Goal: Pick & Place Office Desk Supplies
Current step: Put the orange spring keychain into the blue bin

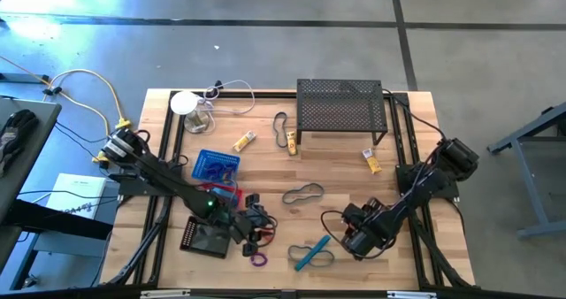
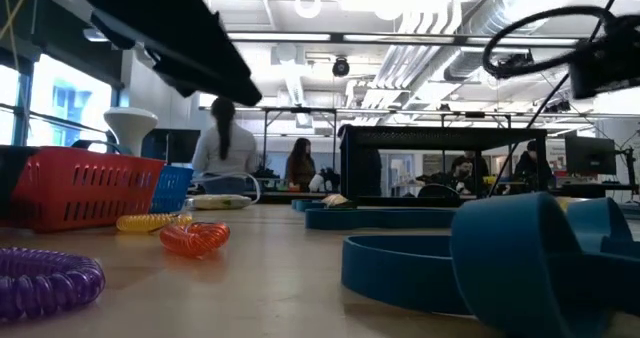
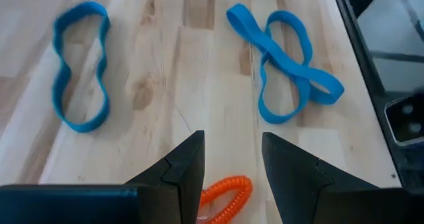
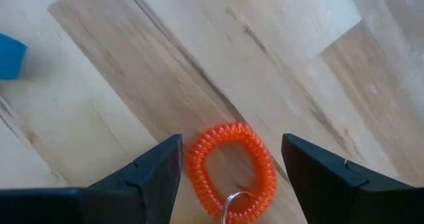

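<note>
No writing can be read on the wooden bench (image 1: 265, 162), where a blue mesh basket (image 1: 215, 165) and a red one (image 2: 70, 188) sit at the left, their contents hidden. The left claw (image 3: 232, 159) hangs with fingers parted, grasping nothing, over an orange coil ring (image 3: 225, 194), near blue elastic loops (image 3: 81, 65). The right claw (image 4: 232, 164), also spread and empty, brackets a second orange coil ring (image 4: 232, 168). A purple coil ring (image 1: 258, 260) lies near the front edge.

Shelf (image 1: 341, 111): at your table's (image 1: 265, 171) far edge.
Basket (image 1: 216, 166): left of centre.
Loop (image 1: 302, 193): centre, in front of the shelf.
Tube (image 1: 245, 141): between basket and shelf.
</note>
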